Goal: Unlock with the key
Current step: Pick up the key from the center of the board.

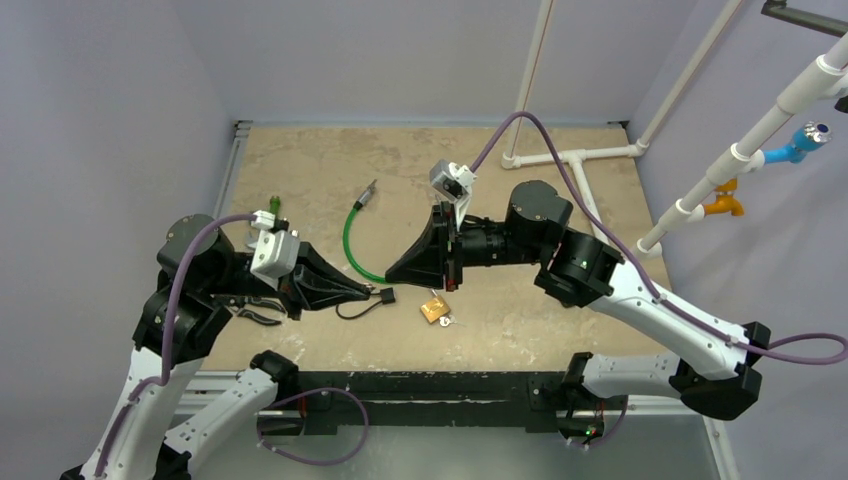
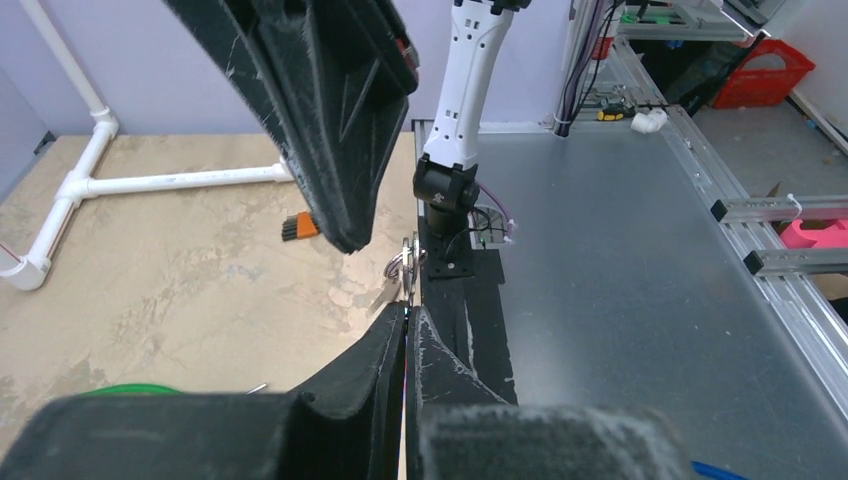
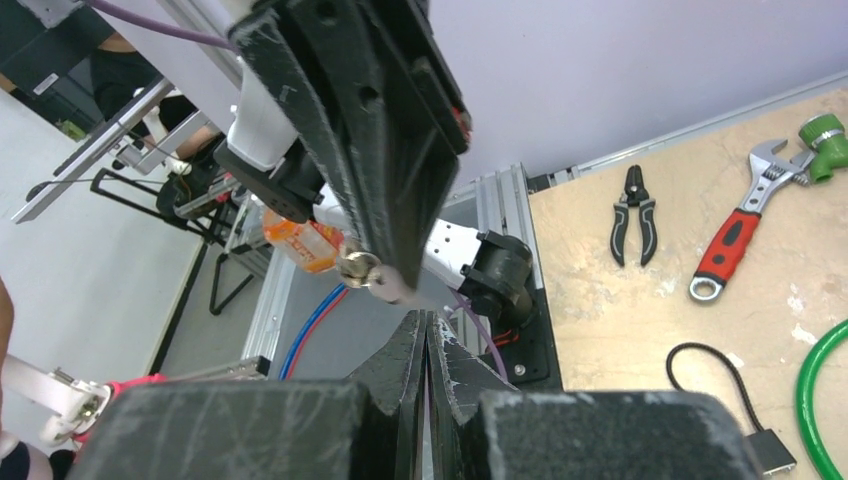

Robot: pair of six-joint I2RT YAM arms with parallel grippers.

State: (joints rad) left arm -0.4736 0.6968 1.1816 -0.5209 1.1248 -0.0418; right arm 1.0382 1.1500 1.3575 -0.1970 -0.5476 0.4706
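Beige counter [image 1: 300, 170] carries the brass padlock [image 1: 434, 310] loose near its near edge, about midway along. The right claw [image 1: 391, 274] is pinched shut on nothing, its tip close to the left claw [image 2: 407, 308], which is clamped shut on the key [image 2: 404, 263]. With nothing holding it, the padlock would likely skid when probed. The thin key could twist in the grip, and the claws might clash.

No readable text, label, brand or number in any view, padlock [image 1: 434, 309] face too small to make out, red handle of the wrench [image 3: 728, 245] blurred, no lettering legible there
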